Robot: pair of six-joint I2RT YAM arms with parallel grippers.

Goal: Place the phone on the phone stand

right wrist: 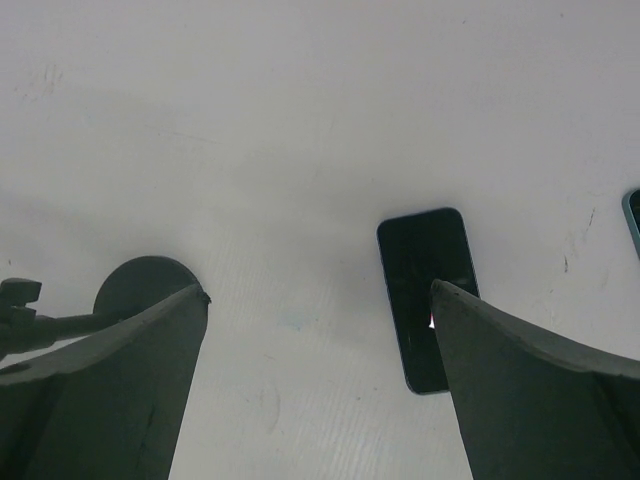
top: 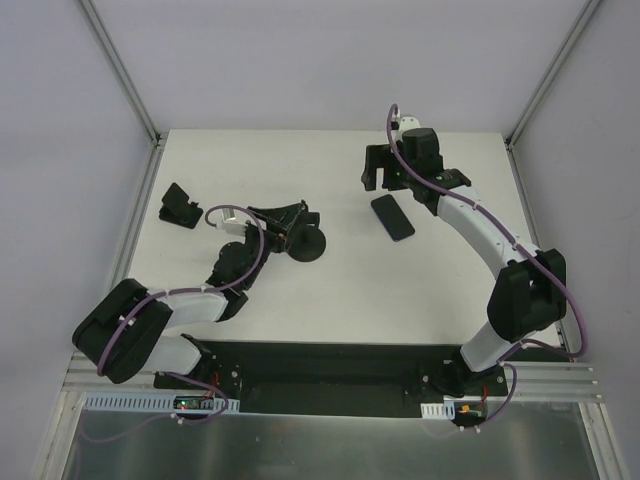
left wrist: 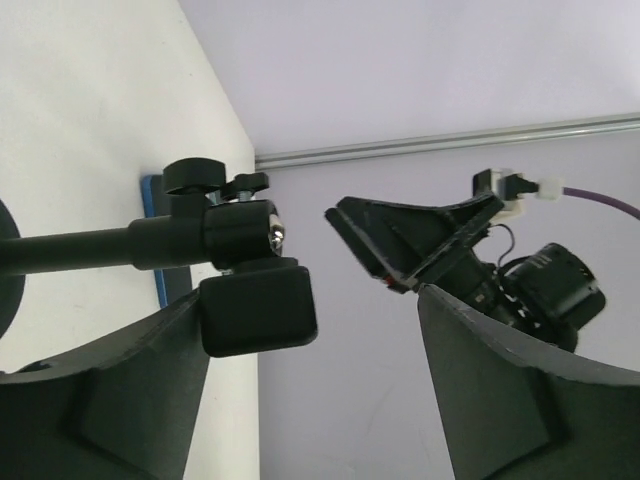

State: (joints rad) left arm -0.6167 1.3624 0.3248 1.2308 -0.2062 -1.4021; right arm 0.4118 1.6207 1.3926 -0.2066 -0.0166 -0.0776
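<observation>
The phone (top: 392, 217) lies flat on the white table, also seen in the right wrist view (right wrist: 420, 285). My right gripper (top: 412, 182) hovers over it, open and empty (right wrist: 318, 290); its right finger (right wrist: 530, 380) overlaps the phone's near corner in that view. The phone stand (top: 305, 245) stands left of the phone on its disc base (right wrist: 145, 285). My left gripper (top: 290, 222) is open at the stand's top (left wrist: 308, 300); the stand's holder (left wrist: 258, 305) sits against the left finger (left wrist: 110, 400), with the other finger far off.
A blocky matte black piece (top: 178, 206) lies at the table's left side. Metal frame posts (top: 120, 70) and grey walls close in the back corners. A blue-edged thing (right wrist: 634, 220) shows at the right wrist view's right edge.
</observation>
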